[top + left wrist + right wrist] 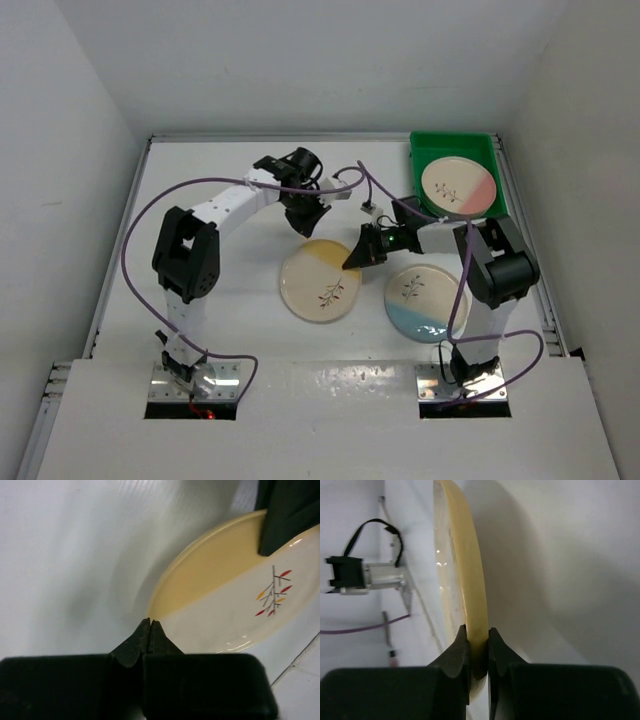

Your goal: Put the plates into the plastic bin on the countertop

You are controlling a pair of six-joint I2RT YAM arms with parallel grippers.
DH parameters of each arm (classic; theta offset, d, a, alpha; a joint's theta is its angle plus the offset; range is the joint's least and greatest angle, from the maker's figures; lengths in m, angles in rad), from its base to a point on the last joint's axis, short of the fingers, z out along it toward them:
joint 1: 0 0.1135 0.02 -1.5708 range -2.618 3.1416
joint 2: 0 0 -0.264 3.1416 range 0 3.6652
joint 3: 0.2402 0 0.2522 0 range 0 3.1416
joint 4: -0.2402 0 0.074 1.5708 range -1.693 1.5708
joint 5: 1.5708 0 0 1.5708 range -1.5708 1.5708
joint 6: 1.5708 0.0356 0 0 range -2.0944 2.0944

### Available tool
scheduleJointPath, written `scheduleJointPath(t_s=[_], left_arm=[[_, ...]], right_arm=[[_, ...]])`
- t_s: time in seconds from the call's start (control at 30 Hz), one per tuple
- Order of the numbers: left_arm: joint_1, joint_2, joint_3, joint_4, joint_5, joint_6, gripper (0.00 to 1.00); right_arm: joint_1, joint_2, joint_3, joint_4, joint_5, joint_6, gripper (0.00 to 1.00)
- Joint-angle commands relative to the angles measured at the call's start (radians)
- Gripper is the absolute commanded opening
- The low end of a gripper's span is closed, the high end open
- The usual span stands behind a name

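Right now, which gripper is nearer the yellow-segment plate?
Right. The right gripper has its jaws clamped on the right-hand rim of the yellow-segment plate. The left gripper sits shut just beyond the plate's far rim, holding nothing.

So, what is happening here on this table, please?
The right arm's fingers are shut on the rim of the round cream ceramic plate with a yellow segment, in the middle of the white countertop. The left arm's fingers are shut and empty beside that plate. One pink-segment plate lies in the bright green plastic bin; a blue-segment plate lies on the countertop.
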Motion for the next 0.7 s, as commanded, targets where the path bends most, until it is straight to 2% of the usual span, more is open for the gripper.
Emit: scheduleJointPath(t_s=[0.0, 0.07, 0.17, 0.2, 0.3, 0.43, 0.53, 0.67], left_arm=[[0.04, 0.001, 0.037, 0.017, 0.013, -0.014, 0.0], [0.071, 0.01, 0.071, 0.017, -0.012, -0.025, 0.01], [0.132, 0.01, 0.167, 0.006, -0.045, -0.034, 0.2], [0.151, 0.01, 0.193, 0.006, -0.062, -0.046, 0.34], [0.211, 0.001, 0.267, 0.006, -0.089, -0.059, 0.43], [0.24, -0.022, 0.261, 0.006, -0.144, -0.059, 0.46], [0.24, -0.032, 0.217, 0.006, -0.154, -0.049, 0.46], [0.24, -0.041, 0.184, 0.006, -0.141, -0.049, 0.46]], right_arm=[[-0.025, -0.042, -0.066, 0.22, -0.039, 0.147, 0.0], [-0.057, -0.09, -0.08, 0.283, -0.004, 0.2, 0.0], [-0.092, -0.144, -0.063, 0.286, 0.075, 0.27, 0.0], [-0.126, -0.186, -0.049, 0.287, 0.092, 0.286, 0.0], [-0.19, -0.251, -0.052, 0.35, 0.189, 0.4, 0.0], [-0.351, -0.349, -0.096, 0.485, 0.416, 0.566, 0.0], [-0.463, -0.387, -0.116, 0.472, 0.6, 0.64, 0.0], [-0.548, -0.395, -0.147, 0.441, 0.801, 0.707, 0.0]])
